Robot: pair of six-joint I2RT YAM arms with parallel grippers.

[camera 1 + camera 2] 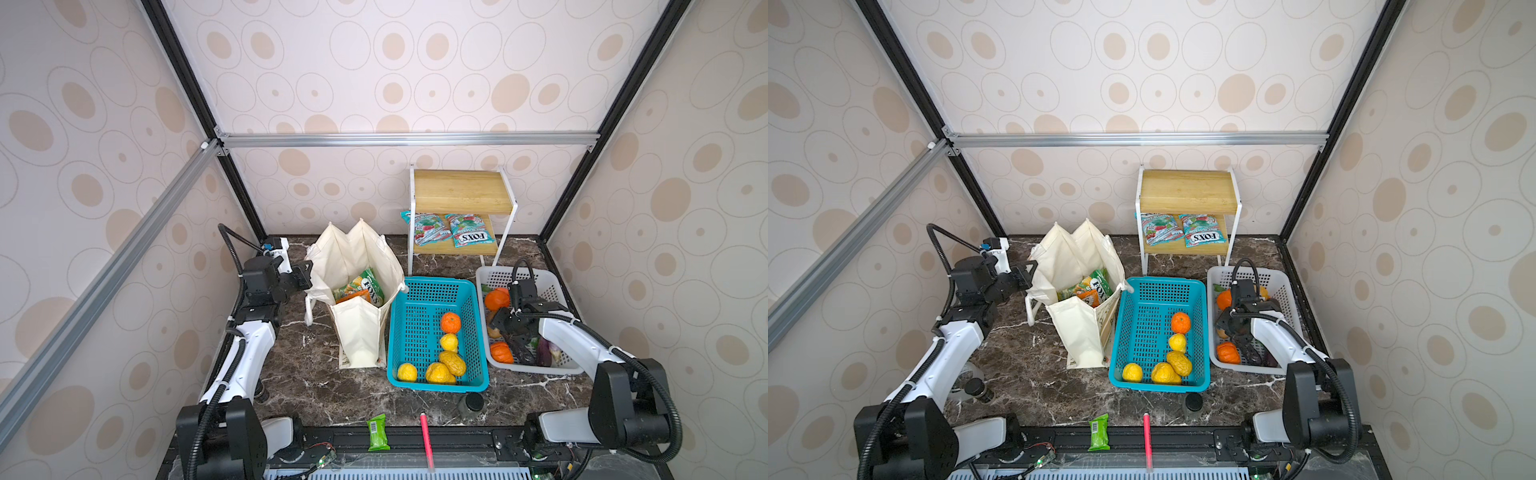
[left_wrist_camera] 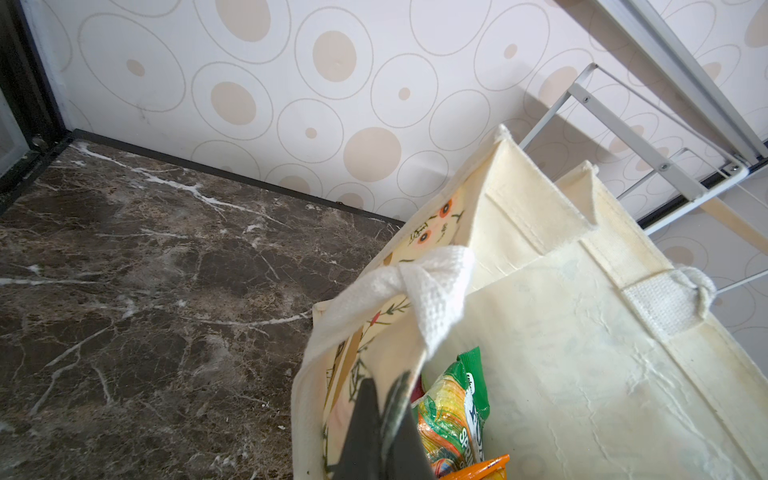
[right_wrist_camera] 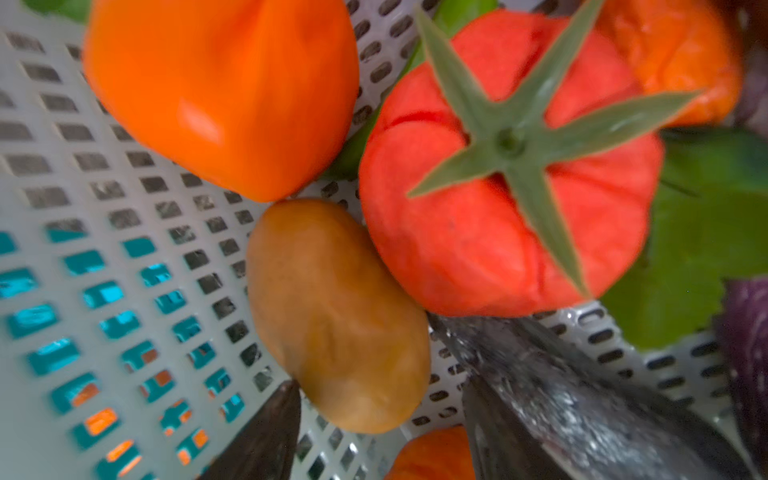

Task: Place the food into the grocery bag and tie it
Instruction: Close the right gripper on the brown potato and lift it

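The cream grocery bag (image 1: 358, 332) (image 1: 1077, 332) stands open at left centre, with green and orange Fox's packets (image 1: 360, 286) (image 2: 453, 411) inside. My left gripper (image 1: 305, 277) (image 2: 384, 411) is shut on the bag's left rim cloth beside a white strap handle (image 2: 432, 286). My right gripper (image 1: 498, 328) (image 3: 363, 351) is down in the white basket (image 1: 494, 272), open, with its jaws either side of a brown potato (image 3: 336, 316). A red tomato (image 3: 498, 232) and an orange pepper (image 3: 220, 95) lie beside it. A purple eggplant (image 1: 544, 353) lies under the arm.
A blue basket (image 1: 432, 284) between bag and white basket holds a lemon (image 1: 449, 342), an orange and other yellow fruit. A two-tier shelf (image 1: 461, 191) at the back carries teal Fox's packets. A green bar (image 1: 378, 432), a red pen (image 1: 426, 436) and a dark jar (image 1: 473, 403) sit at the front edge.
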